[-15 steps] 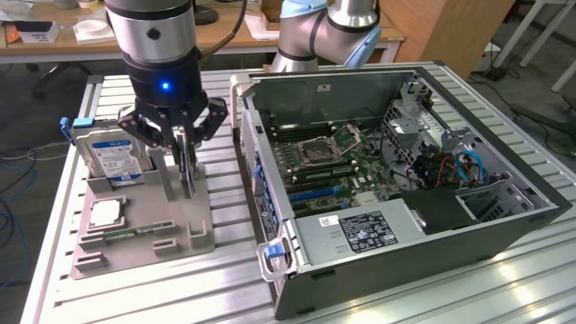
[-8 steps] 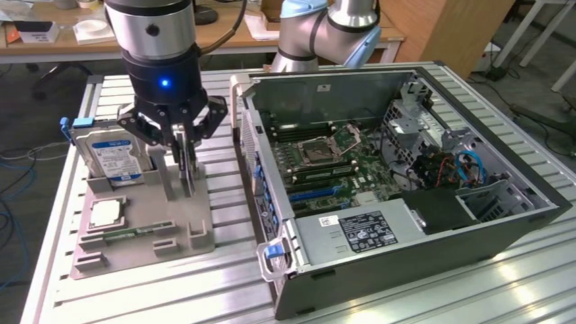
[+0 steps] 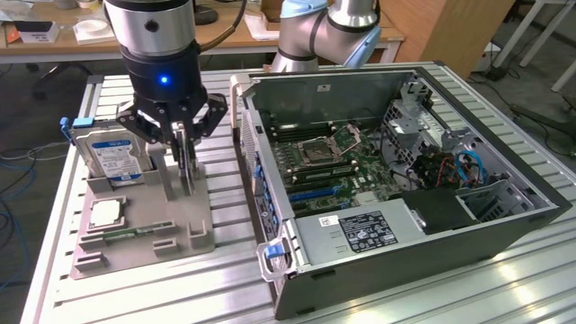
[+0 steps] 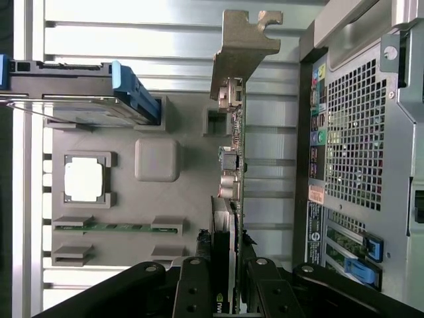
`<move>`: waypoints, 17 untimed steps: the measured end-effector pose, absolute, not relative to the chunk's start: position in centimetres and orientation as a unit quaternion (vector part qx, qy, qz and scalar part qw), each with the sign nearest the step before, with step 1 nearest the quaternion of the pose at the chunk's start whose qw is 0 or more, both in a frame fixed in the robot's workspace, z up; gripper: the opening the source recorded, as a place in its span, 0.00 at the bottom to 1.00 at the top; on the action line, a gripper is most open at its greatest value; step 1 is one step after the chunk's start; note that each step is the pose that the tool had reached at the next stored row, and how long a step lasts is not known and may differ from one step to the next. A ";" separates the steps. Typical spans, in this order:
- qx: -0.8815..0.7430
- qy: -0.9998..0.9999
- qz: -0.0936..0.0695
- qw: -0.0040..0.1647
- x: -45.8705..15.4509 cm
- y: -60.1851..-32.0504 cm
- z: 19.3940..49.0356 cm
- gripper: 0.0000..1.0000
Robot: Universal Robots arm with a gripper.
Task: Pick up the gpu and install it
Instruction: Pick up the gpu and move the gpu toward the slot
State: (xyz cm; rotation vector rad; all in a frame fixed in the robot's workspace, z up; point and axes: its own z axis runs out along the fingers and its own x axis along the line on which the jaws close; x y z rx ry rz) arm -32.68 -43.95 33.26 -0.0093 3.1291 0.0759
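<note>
**Q:** One card is marked as held. Which is it, and where is it found?

**A:** The gpu [image 4: 233, 165] is meant. It is shown standing on edge at the side of the tray [image 3: 144, 253] nearest the case [image 3: 342, 88]. Its bracket [image 4: 242, 46] is turned toward the tray end where the drive [image 3: 108, 155] stands.

**Q:** How is the gripper [image 3: 183, 152] to be read?

**A:** It is judged to be clamped on the card's upper edge from directly above the tray, with the card pinched between the jaws. Whether the lower edge has been raised clear of the tray cannot be told.

**Q:** What is required for the pick to be done well?

**A:** The card should be kept upright and drawn straight up from the tray, with no twist, so that its contact edge is not scraped. The grip is seen at the end away from the bracket, so some sag toward the bracket should be expected. For that reason the clamp must be held firm. The drive on the tray beside the card should be left undisturbed, and so should the stick [image 3: 135, 233] at the tray's near end.
</note>
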 end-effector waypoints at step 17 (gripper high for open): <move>-0.003 1.000 0.024 0.006 -32.7 -44.0 34.1 0.27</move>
